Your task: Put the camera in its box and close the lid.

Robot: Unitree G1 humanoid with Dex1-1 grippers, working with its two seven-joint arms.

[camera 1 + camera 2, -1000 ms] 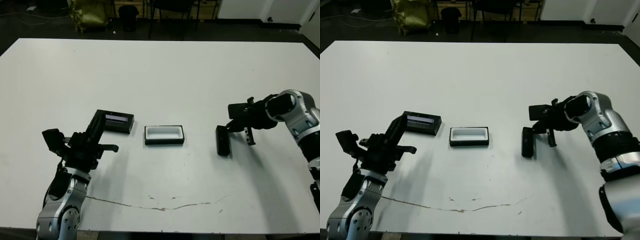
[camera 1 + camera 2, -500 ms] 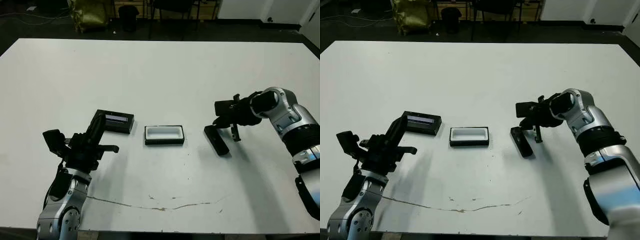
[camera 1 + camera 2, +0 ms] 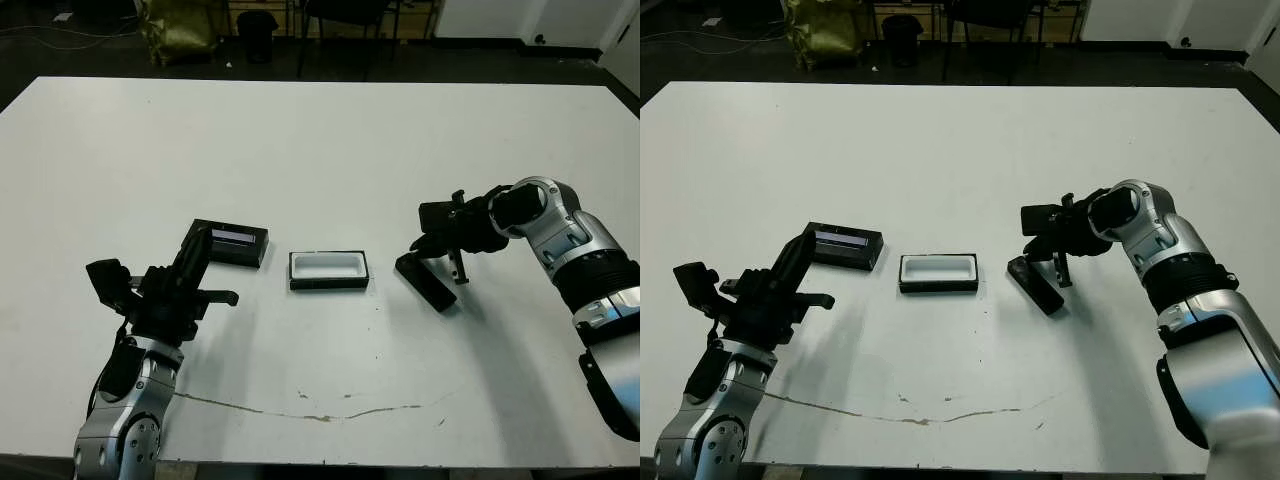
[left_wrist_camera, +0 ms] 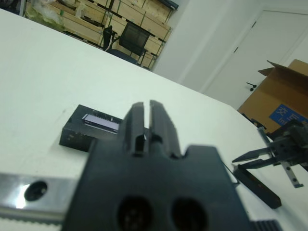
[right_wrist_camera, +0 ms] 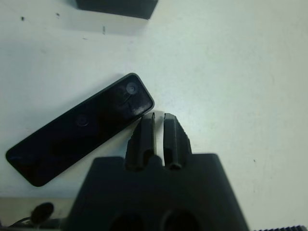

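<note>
While flat on table, camera (image 5: pixel 79 127) touching right hand (image 5: pixel 159 126) tips

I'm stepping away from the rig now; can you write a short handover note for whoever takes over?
Right gripper: fingers shut, empty, tips beside one end of the slim black bar-shaped camera, which lies flat on the white table.
Left gripper: fingers shut, empty, near the flat black lid with a pale stripe.
The white-lined black box sits open between lid and camera.
Done: nothing packed.
Left: grasp camera, place in box, fit lid.
</note>
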